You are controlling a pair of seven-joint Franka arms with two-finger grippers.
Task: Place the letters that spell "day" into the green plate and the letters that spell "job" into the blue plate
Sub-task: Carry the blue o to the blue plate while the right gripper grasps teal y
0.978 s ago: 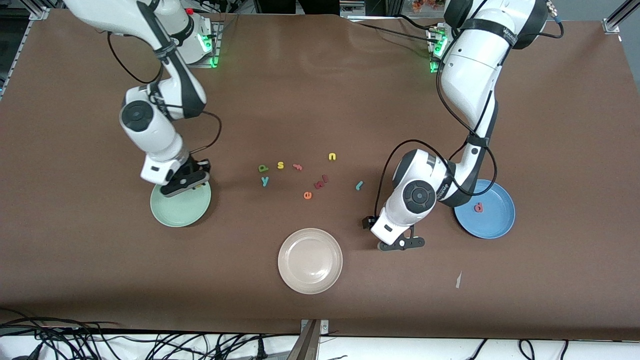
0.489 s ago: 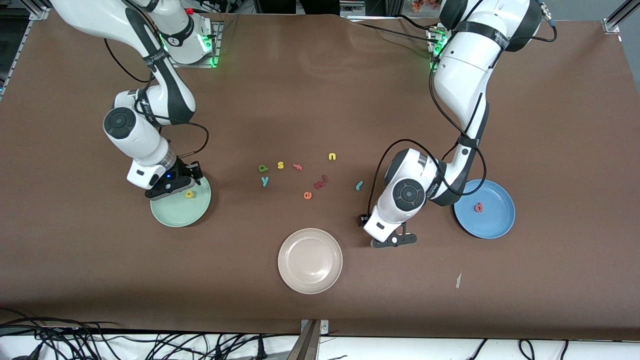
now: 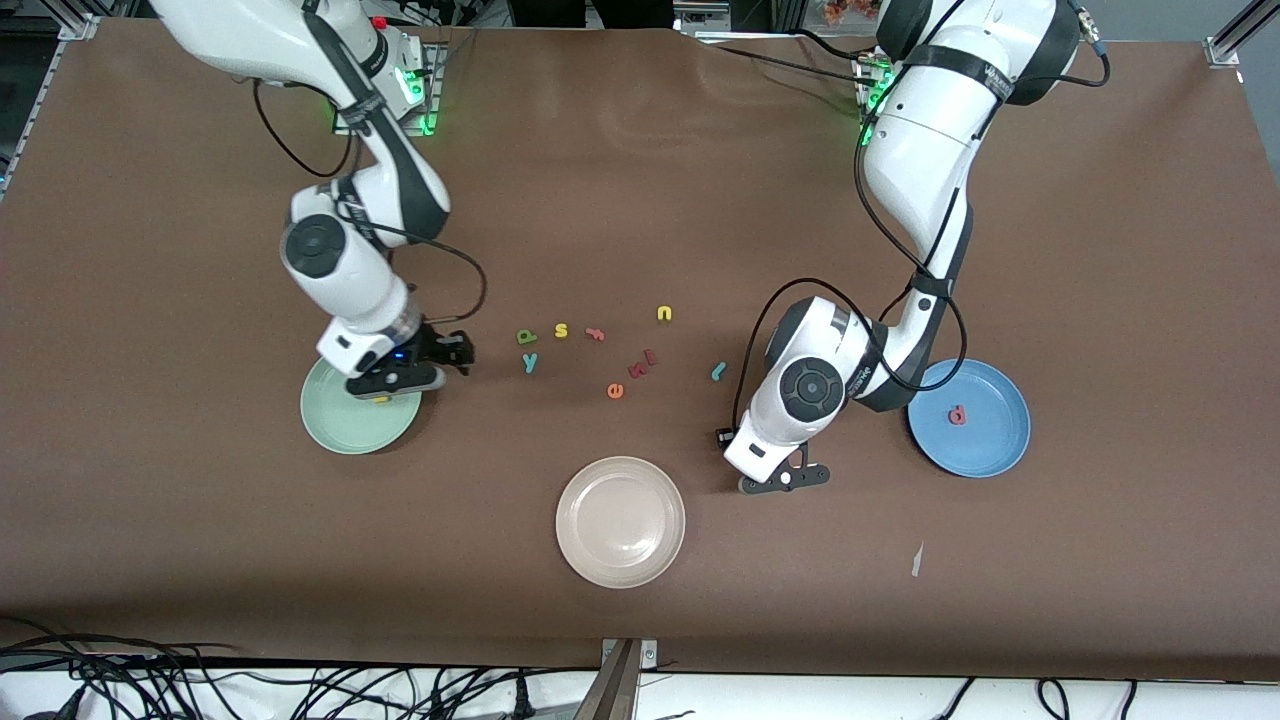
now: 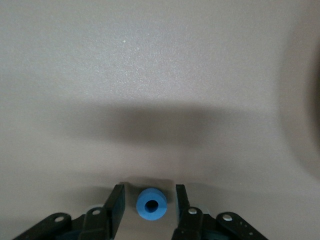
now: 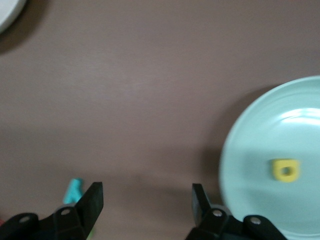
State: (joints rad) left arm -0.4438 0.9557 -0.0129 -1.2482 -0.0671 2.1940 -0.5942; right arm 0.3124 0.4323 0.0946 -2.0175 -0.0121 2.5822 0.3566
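Note:
My left gripper [image 3: 785,481] is low over the table between the beige plate and the blue plate [image 3: 985,440]. It stands open around the blue ring o [image 4: 151,204], with a gap on each side. The salmon b [image 3: 958,414] lies in the blue plate. My right gripper [image 3: 397,379] hangs open and empty over the rim of the green plate [image 3: 340,425], where the yellow a [image 5: 285,170] lies. The dark green d [image 3: 526,336], teal y [image 3: 529,362] and teal j [image 3: 717,371] lie on the table mid-way between the arms.
A beige plate [image 3: 620,520] stands nearest the front camera. A yellow s [image 3: 561,330], orange f [image 3: 595,334], yellow u [image 3: 664,313], orange e [image 3: 615,391] and a pink-red letter [image 3: 640,366] lie among the task letters.
My right gripper let the yellow a drop into the green plate, then moved off toward the loose letters. My left gripper shifted slightly toward the beige plate.

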